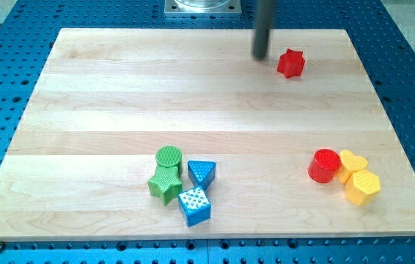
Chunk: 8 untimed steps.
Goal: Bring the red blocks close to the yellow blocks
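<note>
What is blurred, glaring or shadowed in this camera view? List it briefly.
Camera view: lighting even, no strong glare on the wooden board; my tip and its rod look slightly soft; the red star block beside it is mildly blurred; the yellow blocks cast only faint shadows.

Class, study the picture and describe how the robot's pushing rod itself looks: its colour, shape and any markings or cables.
A straight, round, dark grey rod enters from the view's top and ends in a blunt, slightly darker tip. No markings, cables or sleeve show on it.
</note>
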Each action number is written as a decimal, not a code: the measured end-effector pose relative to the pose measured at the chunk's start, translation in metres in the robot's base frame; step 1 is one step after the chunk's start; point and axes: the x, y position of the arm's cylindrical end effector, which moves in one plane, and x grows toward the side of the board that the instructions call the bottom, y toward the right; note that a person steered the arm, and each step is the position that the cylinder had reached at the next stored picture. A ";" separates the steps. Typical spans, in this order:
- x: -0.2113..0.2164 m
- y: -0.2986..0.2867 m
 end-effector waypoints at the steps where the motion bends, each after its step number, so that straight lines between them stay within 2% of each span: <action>1: 0.076 0.026; 2: 0.151 0.033; 3: 0.097 0.000; 4: 0.096 0.064; 5: 0.154 0.075; 8: 0.204 0.061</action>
